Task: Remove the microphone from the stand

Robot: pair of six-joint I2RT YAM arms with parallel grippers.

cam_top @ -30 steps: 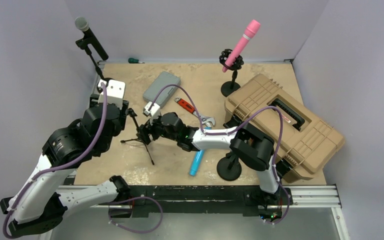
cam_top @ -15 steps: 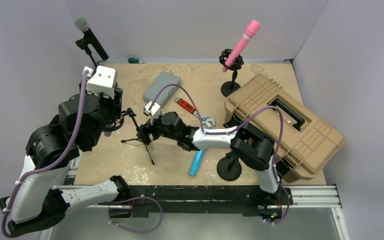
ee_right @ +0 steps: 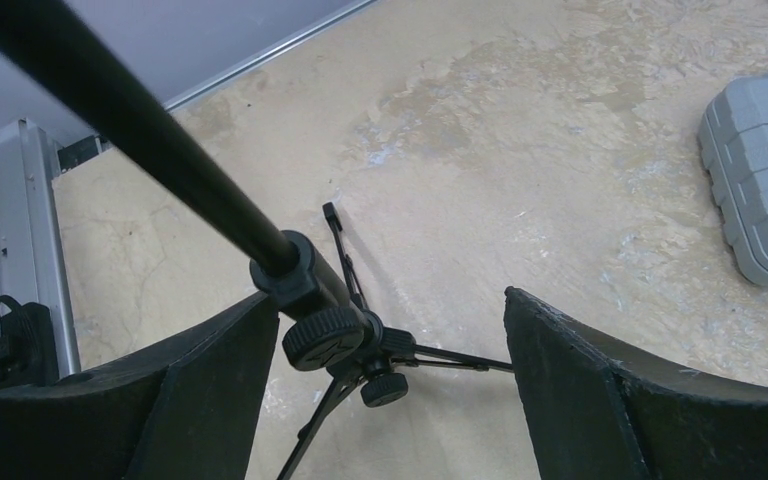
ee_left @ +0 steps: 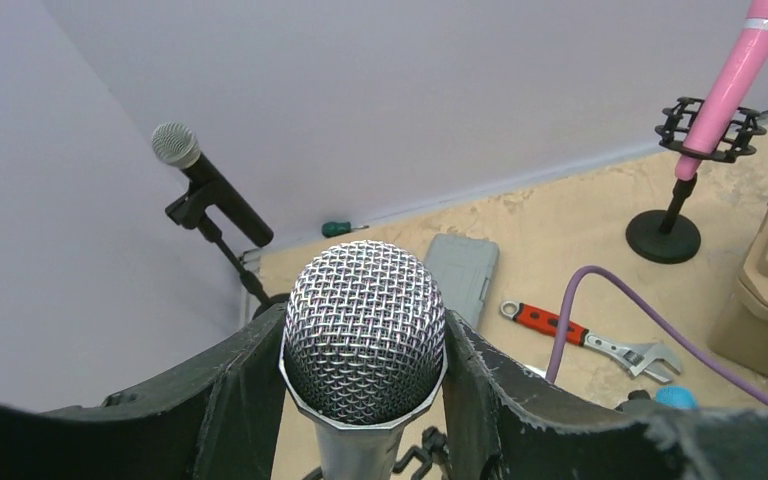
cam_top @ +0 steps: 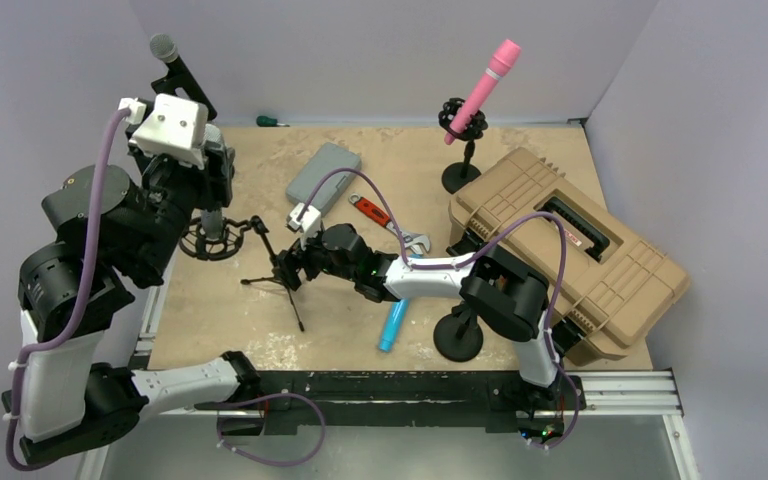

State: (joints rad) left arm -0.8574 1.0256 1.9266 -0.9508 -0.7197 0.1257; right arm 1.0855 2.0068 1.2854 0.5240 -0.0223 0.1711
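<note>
Lifting over the last second, left gripper (ee_left: 365, 345), clenched on microphone (ee_left: 364, 310), hauled it up; right gripper (ee_right: 390, 350) straddled stand (ee_right: 322, 338), unclenched. Probably nearly free.

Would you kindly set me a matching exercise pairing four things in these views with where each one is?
Things:
1. silver microphone
2. pink microphone
3. wrench
4. tripod stand

Places:
A. lying flat on the table
B. between the fingers of the right gripper
C. clamped in the left gripper
D. in a black shock mount at the back

Pairs: 1-C, 2-D, 3-A, 4-B
</note>
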